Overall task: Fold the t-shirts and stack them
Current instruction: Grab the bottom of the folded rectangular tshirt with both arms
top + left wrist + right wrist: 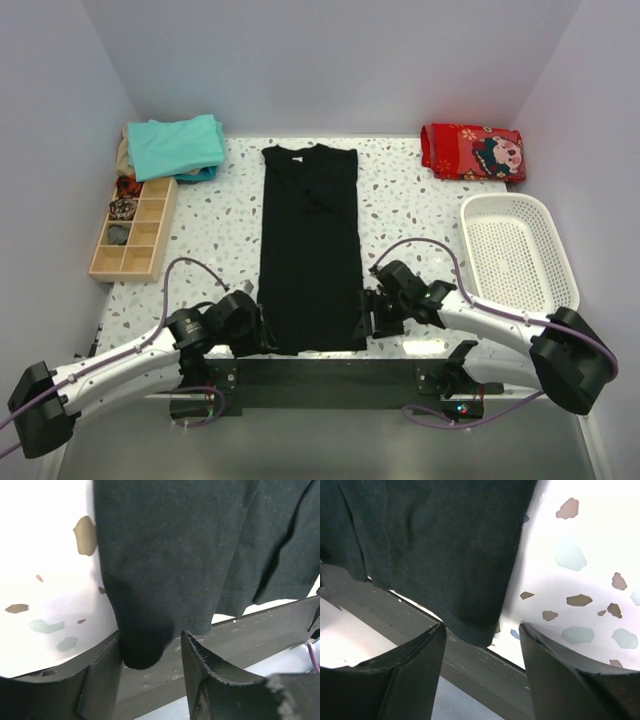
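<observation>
A large black t-shirt (310, 250) lies flat on the table as a long strip, collar at the far end and hem at the near edge. Folded teal t-shirts (177, 145) are stacked at the back left. My left gripper (262, 330) is at the shirt's near-left corner. In the left wrist view that corner (145, 650) hangs between the open jaws of the left gripper (151, 636), against the left finger and clear of the right one. My right gripper (366, 318) is at the near-right corner. Its jaws (482, 627) stand open around the hem corner (475, 630) without touching it.
A wooden compartment tray (135, 228) sits at the left edge. A white plastic basket (480, 212) stands at the right. A folded red printed cloth (472, 151) lies at the back right. A dark bar (320, 375) runs along the table's near edge under the hem.
</observation>
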`<state>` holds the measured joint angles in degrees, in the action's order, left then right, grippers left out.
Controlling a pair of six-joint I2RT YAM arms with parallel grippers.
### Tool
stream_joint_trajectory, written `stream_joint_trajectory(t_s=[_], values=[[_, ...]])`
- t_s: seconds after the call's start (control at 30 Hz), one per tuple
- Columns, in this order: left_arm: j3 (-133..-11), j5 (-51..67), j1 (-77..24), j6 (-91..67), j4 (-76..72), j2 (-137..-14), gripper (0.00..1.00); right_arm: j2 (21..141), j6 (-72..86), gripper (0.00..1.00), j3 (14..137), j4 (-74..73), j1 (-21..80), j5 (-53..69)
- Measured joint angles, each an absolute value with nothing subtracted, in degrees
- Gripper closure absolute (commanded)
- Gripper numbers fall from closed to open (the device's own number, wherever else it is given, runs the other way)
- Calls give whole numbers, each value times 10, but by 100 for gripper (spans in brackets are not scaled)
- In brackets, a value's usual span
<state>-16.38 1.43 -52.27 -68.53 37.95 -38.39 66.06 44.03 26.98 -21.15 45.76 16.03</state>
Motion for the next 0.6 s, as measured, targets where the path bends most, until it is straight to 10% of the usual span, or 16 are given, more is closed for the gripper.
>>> stream_joint_trajectory(t_s=[0.4, 0.6], values=[[-162, 11, -530, -688, 358, -418, 99, 681, 451, 95, 269, -181, 458, 160], [-162, -5, -530, -689, 379, -401, 100, 654, 449, 98, 269, -181, 459, 160]])
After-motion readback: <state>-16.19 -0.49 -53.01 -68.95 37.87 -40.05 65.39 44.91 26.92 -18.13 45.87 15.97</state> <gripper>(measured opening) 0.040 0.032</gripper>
